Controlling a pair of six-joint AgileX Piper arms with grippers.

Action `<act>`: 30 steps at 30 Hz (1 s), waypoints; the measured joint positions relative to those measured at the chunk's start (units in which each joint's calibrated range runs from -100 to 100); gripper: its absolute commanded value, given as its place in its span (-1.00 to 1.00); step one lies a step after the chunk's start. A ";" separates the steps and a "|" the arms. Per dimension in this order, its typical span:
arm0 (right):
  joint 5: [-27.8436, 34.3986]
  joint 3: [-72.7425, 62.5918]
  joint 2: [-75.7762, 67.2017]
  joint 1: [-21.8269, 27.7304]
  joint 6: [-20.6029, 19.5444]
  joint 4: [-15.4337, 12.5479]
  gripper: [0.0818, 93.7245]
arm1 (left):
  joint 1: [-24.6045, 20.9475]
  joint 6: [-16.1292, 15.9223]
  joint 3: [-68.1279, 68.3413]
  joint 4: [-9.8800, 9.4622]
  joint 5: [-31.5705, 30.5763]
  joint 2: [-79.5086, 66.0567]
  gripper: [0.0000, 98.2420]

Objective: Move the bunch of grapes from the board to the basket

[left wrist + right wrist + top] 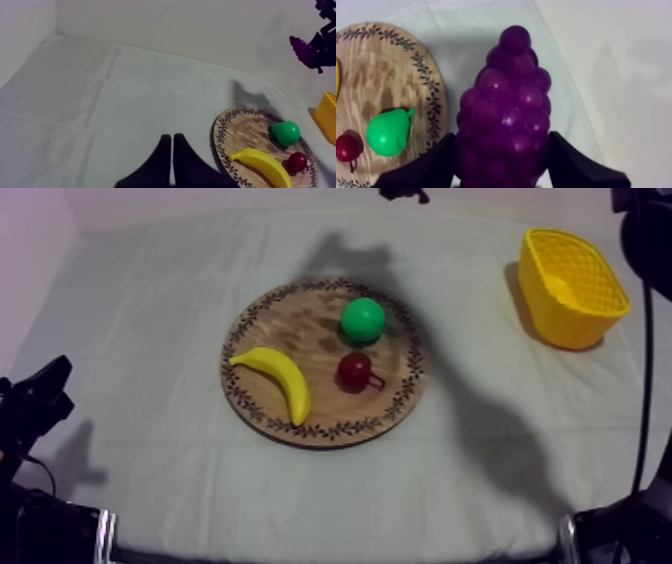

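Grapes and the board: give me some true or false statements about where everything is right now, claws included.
1. The right claw is shut on the bunch of grapes. True.
2. The grapes lie on the wooden board. False: the right claw holds them off the board.
3. The banana, the pear and the small red fruit are on the board. True.
4. The banana is in the yellow basket. False: it lies on the board.
5. The left claw is open. False: its fingers lie together, shut on nothing.
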 measured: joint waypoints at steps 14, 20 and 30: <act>-10.22 16.37 -11.76 6.51 -7.64 3.37 -0.30 | 0.00 0.00 0.00 0.00 0.00 0.00 -1.00; -14.01 21.94 -15.42 9.58 -10.58 5.02 -0.31 | 0.00 0.00 0.00 0.00 0.00 0.00 -1.00; -21.27 31.65 -19.93 14.97 -16.02 7.28 -0.29 | 0.00 0.00 0.00 0.00 0.00 0.00 -1.00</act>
